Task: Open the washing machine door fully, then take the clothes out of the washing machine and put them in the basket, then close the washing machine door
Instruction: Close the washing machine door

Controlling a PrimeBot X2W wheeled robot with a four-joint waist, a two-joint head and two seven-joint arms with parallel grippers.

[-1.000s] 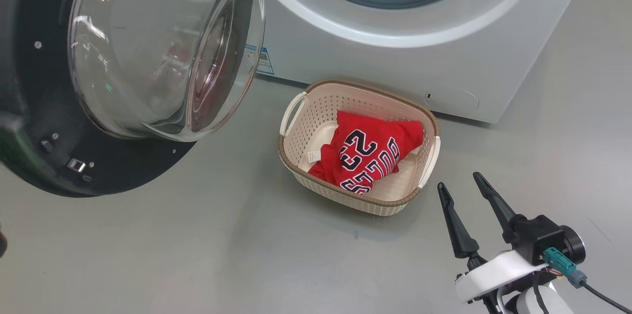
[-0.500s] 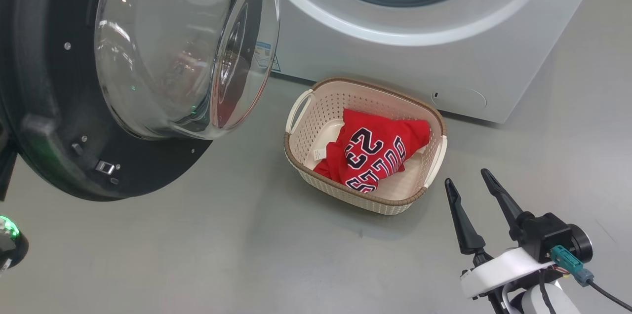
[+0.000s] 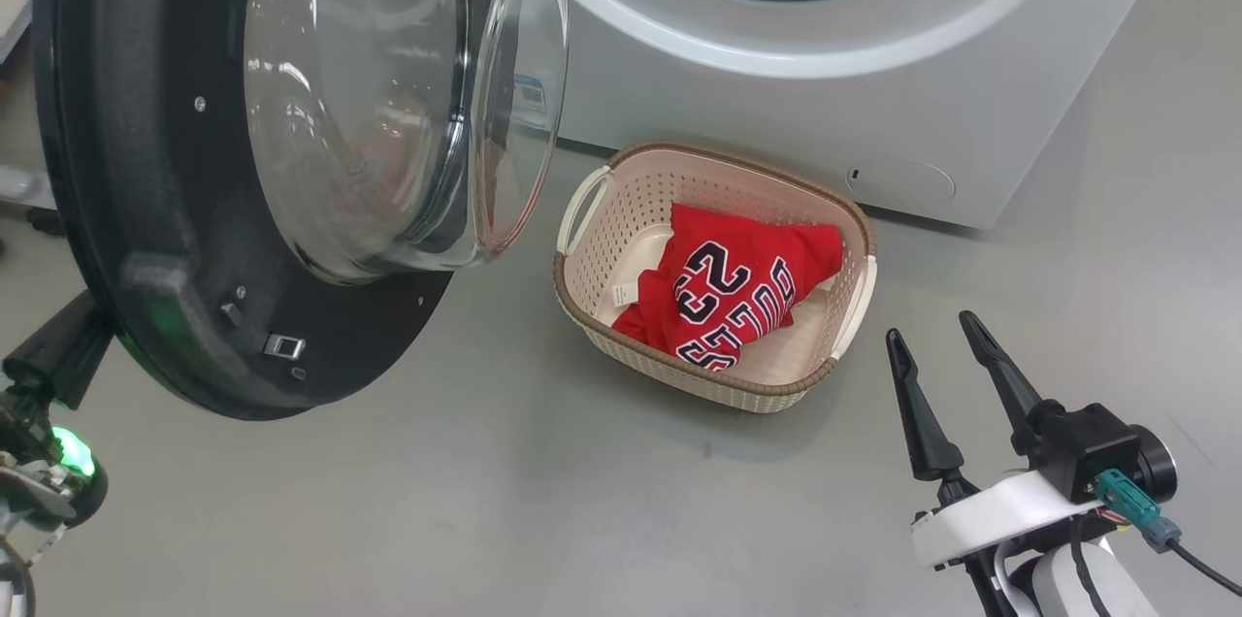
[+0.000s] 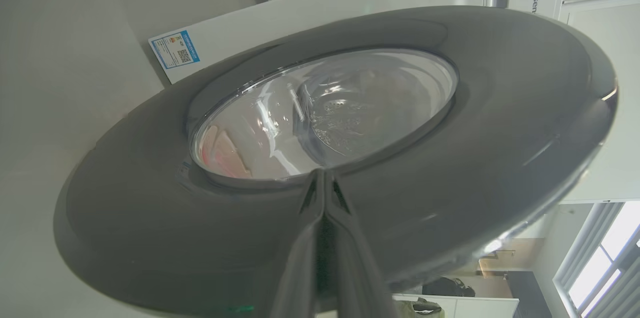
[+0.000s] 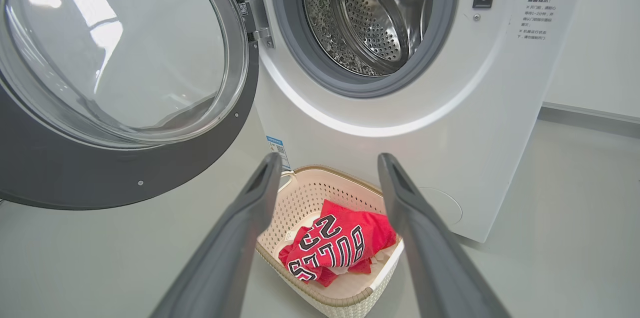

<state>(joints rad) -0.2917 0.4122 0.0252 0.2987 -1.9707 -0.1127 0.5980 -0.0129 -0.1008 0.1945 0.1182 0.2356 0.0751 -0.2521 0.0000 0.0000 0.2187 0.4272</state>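
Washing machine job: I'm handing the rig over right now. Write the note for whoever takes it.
Left gripper: shut, holding nothing, fingertips against the outer black rim of the washing machine door.
Right gripper: open, empty, hovering above the floor to the right of the basket.
Things: door swung out wide. The red clothes lie in the basket, which stands on the floor in front of the washing machine. The part of the drum in the right wrist view has no clothes in it.
Done: door opened, clothes unloaded as far as can be seen.
Left: close the door.
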